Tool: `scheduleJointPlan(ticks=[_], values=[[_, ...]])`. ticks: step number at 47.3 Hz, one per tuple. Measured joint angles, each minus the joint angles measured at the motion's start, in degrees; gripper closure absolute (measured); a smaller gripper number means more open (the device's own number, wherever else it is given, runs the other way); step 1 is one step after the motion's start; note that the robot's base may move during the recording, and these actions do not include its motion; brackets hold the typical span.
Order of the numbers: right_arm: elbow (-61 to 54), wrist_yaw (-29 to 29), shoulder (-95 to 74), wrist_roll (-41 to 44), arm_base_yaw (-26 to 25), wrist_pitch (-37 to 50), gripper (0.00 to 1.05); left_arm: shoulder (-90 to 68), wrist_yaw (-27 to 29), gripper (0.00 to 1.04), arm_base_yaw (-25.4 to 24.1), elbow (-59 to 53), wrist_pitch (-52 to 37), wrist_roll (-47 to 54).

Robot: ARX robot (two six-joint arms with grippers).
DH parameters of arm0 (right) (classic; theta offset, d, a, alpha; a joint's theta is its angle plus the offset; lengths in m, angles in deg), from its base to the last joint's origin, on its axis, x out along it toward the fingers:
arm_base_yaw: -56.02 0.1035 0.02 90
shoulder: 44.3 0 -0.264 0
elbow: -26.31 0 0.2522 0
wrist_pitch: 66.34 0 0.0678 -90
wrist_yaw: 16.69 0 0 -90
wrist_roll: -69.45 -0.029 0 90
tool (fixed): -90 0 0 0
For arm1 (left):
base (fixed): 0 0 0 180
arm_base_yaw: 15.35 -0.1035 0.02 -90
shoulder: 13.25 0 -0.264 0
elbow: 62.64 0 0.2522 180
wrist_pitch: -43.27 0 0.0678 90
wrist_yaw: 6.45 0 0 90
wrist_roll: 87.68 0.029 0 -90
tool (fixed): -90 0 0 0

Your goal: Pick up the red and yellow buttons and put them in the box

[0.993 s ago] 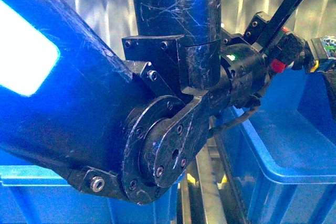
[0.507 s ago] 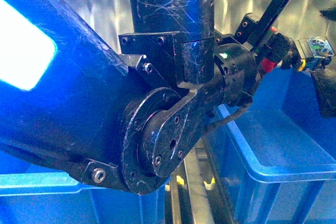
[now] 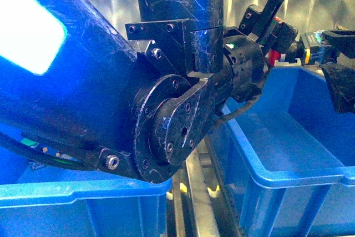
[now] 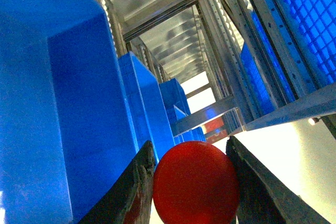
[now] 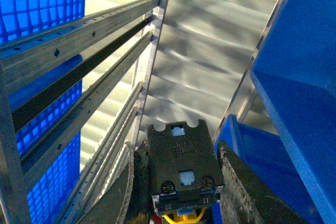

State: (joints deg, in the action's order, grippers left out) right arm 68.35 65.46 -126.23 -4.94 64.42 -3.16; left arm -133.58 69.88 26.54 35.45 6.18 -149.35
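My left gripper (image 4: pixel 195 182) is shut on the red button (image 4: pixel 195 187); its round cap fills the gap between the dark fingers (image 4: pixel 134 192). In the front view this gripper (image 3: pixel 279 45) is held high at the back, over the far rim of the blue box (image 3: pixel 288 178), with a bit of the red button (image 3: pixel 273 56) showing. My right gripper (image 5: pixel 184 182) is shut on the yellow button (image 5: pixel 181 169): black switch body facing the camera, yellow showing underneath. In the front view it (image 3: pixel 327 54) reaches in from the right, holding the button (image 3: pixel 313 48) above the box.
My left arm (image 3: pixel 111 81) fills most of the front view. A second blue crate (image 3: pixel 83 198) sits at the lower left, with metal rails (image 3: pixel 194 203) between the crates. Corrugated metal wall (image 3: pixel 111 4) behind. Shelf rails (image 5: pixel 79 51) and more blue crates (image 4: pixel 79 103) show in the wrist views.
Both grippers have shifted left in the front view with their buttons still held. The right gripper's button now sits closer to the left gripper, above the box.
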Motion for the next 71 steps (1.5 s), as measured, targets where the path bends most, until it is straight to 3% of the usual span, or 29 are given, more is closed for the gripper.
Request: scheduleJointPlan(ticks=[10, 29, 45, 58, 63, 71], values=[[-0.72, 0.79, 0.02, -0.61, -1.01, -0.02, 0.78, -0.5, 0.66, 0.71, 0.13, 0.68, 0.52, 0.13], [-1.51, 1.75, 0.87, -2.62, -2.19, 0.24, 0.78, -0.37, 9.14, 0.06, 0.24, 0.66, 0.15, 8.31], [-1.55, 1.88, 0.26, -2.47, -2.45, 0.35, 0.78, 8.39, 12.9, 0.08, -0.57, -5.35, -0.39, 15.06], [-1.03, 2.6, 1.27, 2.23, -2.08, -5.22, 0.78, 28.81, 18.95, 0.08, -0.83, -21.09, 0.72, 25.86], [-0.44, 2.73, 2.89, 4.07, -1.22, -7.06, 0.78, 35.3, 22.47, 0.08, -0.63, -27.41, 3.26, 30.05], [0.59, 2.8, 5.53, 7.06, 0.66, -9.94, 0.78, 50.84, 32.74, 0.08, 0.46, -41.53, 9.51, 37.55]])
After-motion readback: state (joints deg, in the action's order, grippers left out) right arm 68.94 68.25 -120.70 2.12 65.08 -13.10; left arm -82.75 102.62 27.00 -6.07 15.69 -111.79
